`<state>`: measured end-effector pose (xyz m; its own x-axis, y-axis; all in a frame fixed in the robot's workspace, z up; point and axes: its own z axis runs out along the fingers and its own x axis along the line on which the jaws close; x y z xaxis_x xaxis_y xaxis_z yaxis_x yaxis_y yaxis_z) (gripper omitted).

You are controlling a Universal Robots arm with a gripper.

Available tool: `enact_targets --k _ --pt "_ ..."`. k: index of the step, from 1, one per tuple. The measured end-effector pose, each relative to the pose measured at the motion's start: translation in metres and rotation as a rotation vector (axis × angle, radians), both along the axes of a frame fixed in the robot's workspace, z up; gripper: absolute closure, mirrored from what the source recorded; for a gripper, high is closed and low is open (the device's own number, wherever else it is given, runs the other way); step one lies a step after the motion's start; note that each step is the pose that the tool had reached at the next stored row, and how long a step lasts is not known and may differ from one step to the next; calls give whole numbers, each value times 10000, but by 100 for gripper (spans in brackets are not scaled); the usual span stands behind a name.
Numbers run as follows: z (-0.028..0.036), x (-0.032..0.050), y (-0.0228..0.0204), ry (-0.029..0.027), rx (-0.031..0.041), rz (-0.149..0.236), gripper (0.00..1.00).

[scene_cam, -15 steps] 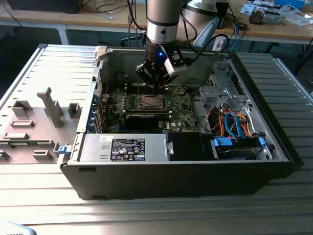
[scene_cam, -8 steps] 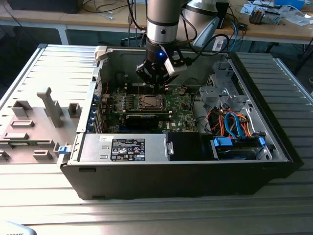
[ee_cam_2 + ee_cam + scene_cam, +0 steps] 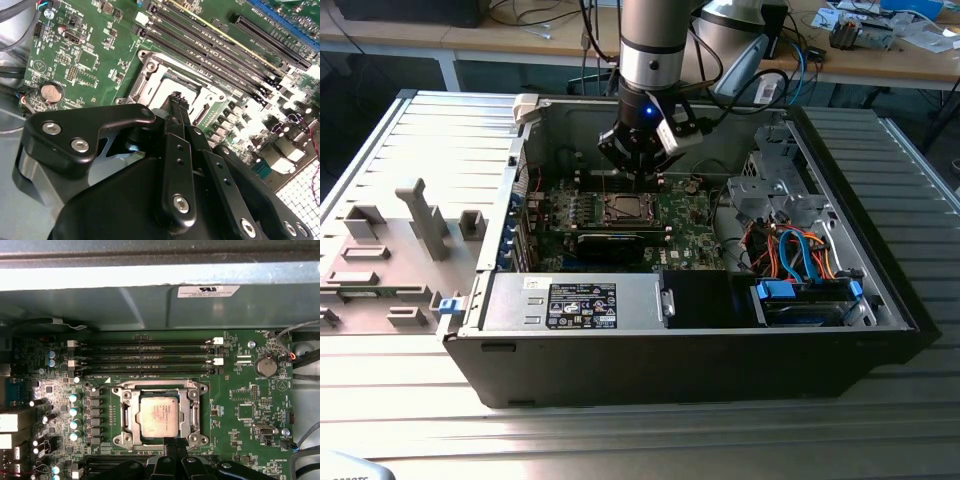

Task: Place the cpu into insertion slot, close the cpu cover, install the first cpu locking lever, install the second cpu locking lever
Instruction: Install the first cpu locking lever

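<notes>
Down inside the open computer case (image 3: 700, 340), the pincer (image 3: 177, 100) hangs right over the near edge of the insertion slot (image 3: 159, 412). Its black fingers (image 3: 176, 145) look pressed together into one narrow tip, nothing pinched between them as far as I can see. Whether the tip actually touches the metal, can't tell.

Right past the tip, the cpu (image 3: 159, 416) sits flat in the slot, silvery top facing up. The cpu cover (image 3: 131, 412) looks laid down around it, chip showing through the window, though I can't tell if the levers are latched.

Just beyond the slot run four long memory slots (image 3: 150, 357) side by side. A round coin battery (image 3: 265, 366) sits off to one side on the green motherboard (image 3: 240, 400). The case itself lies on a ribbed grey table (image 3: 620, 430).
</notes>
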<state>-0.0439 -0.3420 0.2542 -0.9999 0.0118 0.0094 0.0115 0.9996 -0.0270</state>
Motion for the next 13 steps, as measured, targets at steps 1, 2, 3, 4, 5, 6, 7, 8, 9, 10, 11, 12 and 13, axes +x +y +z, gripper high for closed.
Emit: enact_targets --k 1,2,3,4,5,6,7,8,9,10,11,12,13 --pt "0 -1 0 0 36 48 89" --pt "-1 -1 0 -2 46 142 89" --pt "0 0 0 0 57 265 89" --pt "-1 0 0 0 68 338 89" --pt "0 0 0 0 80 406 89" --pt "0 0 0 -1 91 467 89" --pt "-1 0 0 -1 99 536 89" --pt "-1 0 0 0 103 621 89" --pt "0 0 0 1 102 682 89" --pt "0 0 0 1 103 701 89" --pt "0 0 0 1 103 706 89" --pt "0 0 0 1 102 711 89" --pt "-1 -4 0 0 104 712 89"
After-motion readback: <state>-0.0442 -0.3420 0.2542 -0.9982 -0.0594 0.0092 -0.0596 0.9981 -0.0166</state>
